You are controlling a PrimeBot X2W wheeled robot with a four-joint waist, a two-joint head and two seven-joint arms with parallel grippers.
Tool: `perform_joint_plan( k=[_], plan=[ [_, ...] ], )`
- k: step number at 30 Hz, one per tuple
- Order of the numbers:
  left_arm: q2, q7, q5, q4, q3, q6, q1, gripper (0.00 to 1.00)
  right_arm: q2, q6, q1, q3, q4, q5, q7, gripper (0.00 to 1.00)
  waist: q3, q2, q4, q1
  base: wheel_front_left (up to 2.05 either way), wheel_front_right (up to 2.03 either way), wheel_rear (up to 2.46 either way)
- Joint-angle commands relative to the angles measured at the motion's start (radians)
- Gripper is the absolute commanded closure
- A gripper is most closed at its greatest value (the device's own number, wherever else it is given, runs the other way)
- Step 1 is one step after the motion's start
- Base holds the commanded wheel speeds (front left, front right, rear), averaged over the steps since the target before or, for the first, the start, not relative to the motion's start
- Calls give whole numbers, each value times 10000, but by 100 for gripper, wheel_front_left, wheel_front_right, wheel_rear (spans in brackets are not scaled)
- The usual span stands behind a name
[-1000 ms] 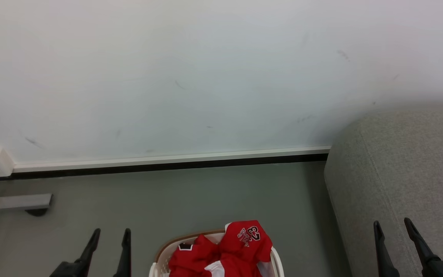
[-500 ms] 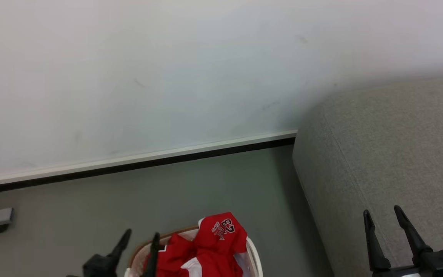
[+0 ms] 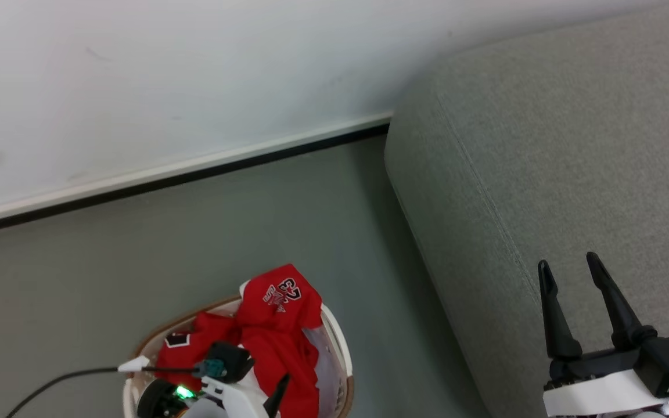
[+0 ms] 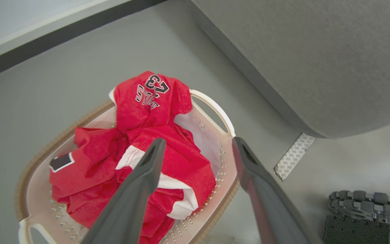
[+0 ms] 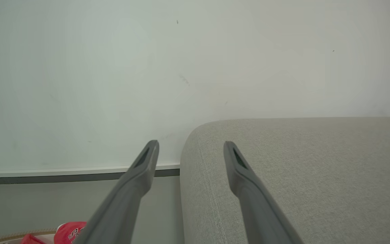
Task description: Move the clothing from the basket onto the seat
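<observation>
You have the basket [image 4: 212,105] on the grey floor [image 3: 195,232], and all the clothing [image 4: 181,159] sits inside it as a crumpled red heap: the jersey [image 4: 147,101] lies draped over the basket's rim on the side nearest the wall [image 3: 195,69], its number 23 facing up, and the shorts [image 4: 178,179] with their white stripes are bunched in the middle of the basket. Your left gripper [image 4: 197,142] hangs over the basket with its fingers spread and nothing between them; in the left wrist view one finger lies across the red heap and the other across the rim on the side facing the seat [image 3: 543,145]. Whether either fingertip touches the cloth you cannot tell. The seat stands beside the basket with a strip of floor between them, and no clothing lies on it. Your right gripper [image 3: 568,264] is well apart from the basket, above the seat near its edge, fingers spread and holding nothing. A dark cable [image 3: 50,380] runs through the air to your left gripper, and a pale patterned strip [image 4: 293,156] lies on the floor between basket and seat
</observation>
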Motion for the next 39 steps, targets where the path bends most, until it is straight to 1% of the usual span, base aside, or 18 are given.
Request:
perform_joint_plan(
  k=[1,4,10,13,21,28,33,37,38,39],
  plan=[
    [210,266,-184,298,-284,19,-311,0,-7,-21,-242,32,-135,111,-24,0,872,-1,-665,-2,0,0,0],
    [395,653,-437,757,-903,16,-786,0,-6,-21,-490,76,-385,318,-26,0,1464,-1,-946,-2,0,0,0],
    [748,1032,-621,1656,-1524,17,-1636,0,-4,-21,-929,156,-908,821,-26,0,2707,-1,-1357,-2,0,0,0],
    [876,1170,-721,2016,-1767,17,-1910,0,-3,-21,-1102,250,-1048,1104,-25,0,3177,-1,-1458,-2,0,0,0],
    [1284,1012,-938,2235,-2847,17,-2692,0,-6,-21,-1483,401,-1335,1460,-26,0,4220,-1,-1469,-2,0,0,0],
    [1805,1056,-1037,2522,-3720,16,-3447,0,-6,-21,-1656,386,-1593,1649,-25,0,4977,-1,-1503,-2,0,0,0],
    [1999,1080,-1118,2671,-4337,16,-3958,0,-4,-21,-1707,374,-1719,1688,-26,0,5488,-1,-1487,-2,0,0,0],
    [2003,1133,-1318,2742,-4872,15,-4155,0,-4,-21,-1737,398,-1773,1626,-26,0,5821,-1,-1451,-2,0,0,0],
    [1991,1092,-1435,2736,-5010,15,-4220,44,-6,-21,-1743,388,-1783,1588,-25,0,5869,-1,-1425,-2,0,0,0],
    [1992,1044,-1545,2744,-5120,16,-4274,100,-4,-21,-1750,381,-1791,1557,-25,0,5899,-1,-1402,-2,0,0,0]
  ],
)
